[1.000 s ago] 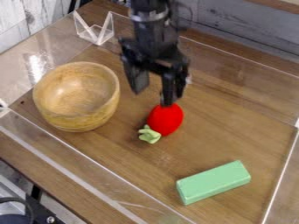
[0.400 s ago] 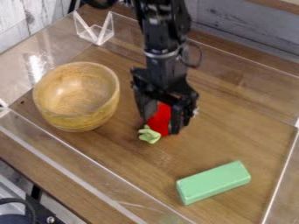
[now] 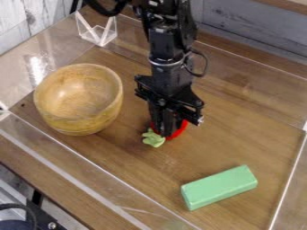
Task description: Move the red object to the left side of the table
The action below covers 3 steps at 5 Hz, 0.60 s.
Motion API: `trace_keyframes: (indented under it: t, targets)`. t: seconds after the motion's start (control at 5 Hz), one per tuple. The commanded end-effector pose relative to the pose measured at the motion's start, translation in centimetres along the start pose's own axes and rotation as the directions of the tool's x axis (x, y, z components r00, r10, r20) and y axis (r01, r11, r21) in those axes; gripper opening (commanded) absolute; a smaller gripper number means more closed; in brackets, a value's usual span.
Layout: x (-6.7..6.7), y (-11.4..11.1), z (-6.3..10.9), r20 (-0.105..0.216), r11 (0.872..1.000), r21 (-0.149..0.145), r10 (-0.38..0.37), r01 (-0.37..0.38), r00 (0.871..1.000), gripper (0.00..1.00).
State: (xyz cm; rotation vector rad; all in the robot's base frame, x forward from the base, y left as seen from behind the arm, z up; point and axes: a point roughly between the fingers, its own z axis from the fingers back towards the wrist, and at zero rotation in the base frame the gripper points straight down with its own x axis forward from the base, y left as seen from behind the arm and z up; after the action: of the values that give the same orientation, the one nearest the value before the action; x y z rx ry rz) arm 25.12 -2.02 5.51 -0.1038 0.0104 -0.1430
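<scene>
A pale grey planked wall (image 3: 258, 20) is seen beyond the table (image 3: 246, 126) and its far edge, evenly lit

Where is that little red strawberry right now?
The strawberry is mid-table in the camera view, under the gripper, just right of the wooden bowl.

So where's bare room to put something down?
Bare wood lies between the wooden bowl and the near clear wall, and right of the gripper, beyond the green block. Crowded mid-table, where the gripper is over the red strawberry beside the bowl.

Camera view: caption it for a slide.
Gripper over the toy strawberry on the table, wooden bowl and green block nearby.
</scene>
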Motion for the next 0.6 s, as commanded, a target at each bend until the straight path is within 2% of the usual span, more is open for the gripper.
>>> trace_keyframes:
  t: [0.0, 0.4]
  targets:
    - [0.9, 0.0, 2.9, 0.069, 1.000, 0.011, -0.006, 0.005, 0.998, 0.00]
    - [1.3, 2.4, 8.6, 0.154, 1.000, -0.006, 0.024, -0.024, 0.988, 0.00]
